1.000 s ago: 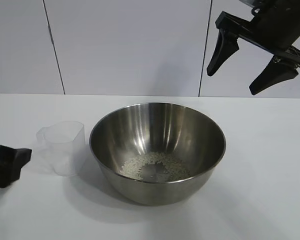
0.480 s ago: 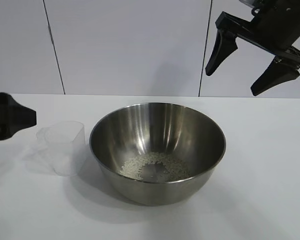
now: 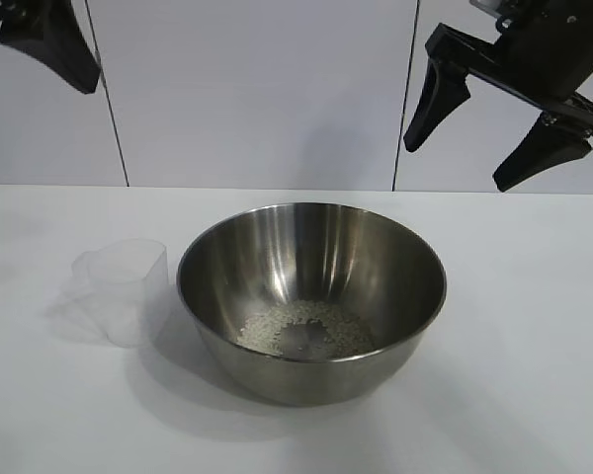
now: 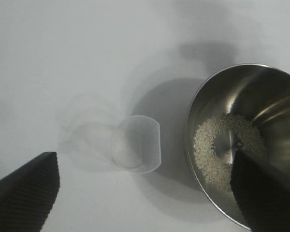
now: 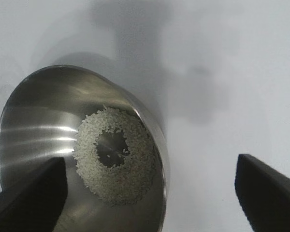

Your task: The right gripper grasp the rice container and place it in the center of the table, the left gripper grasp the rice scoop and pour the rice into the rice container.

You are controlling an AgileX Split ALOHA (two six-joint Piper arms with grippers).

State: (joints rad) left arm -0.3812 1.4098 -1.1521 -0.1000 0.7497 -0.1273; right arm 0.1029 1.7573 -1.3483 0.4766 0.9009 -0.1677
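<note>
One bowl [image 3: 311, 296] stands on the white table [image 3: 534, 326], about mid-table. One clear plastic scoop [image 3: 128, 288] stands upright just beside the bowl, on the left arm's side, apart from it and empty as far as can be seen. The rice [image 3: 304, 329] lies in the bowl's bottom as one ring of white grains with bare steel in the middle. No writing or label can be read on anything.

Two pincers are up in the air. The left pincer [image 4: 145, 193] hangs high above the scoop's side of the table, angled down, its fingers spread wide and holding nothing. The right pincer [image 3: 484, 138] hangs high above the bowl's far right, tilted down, fingers wide apart and empty.
</note>
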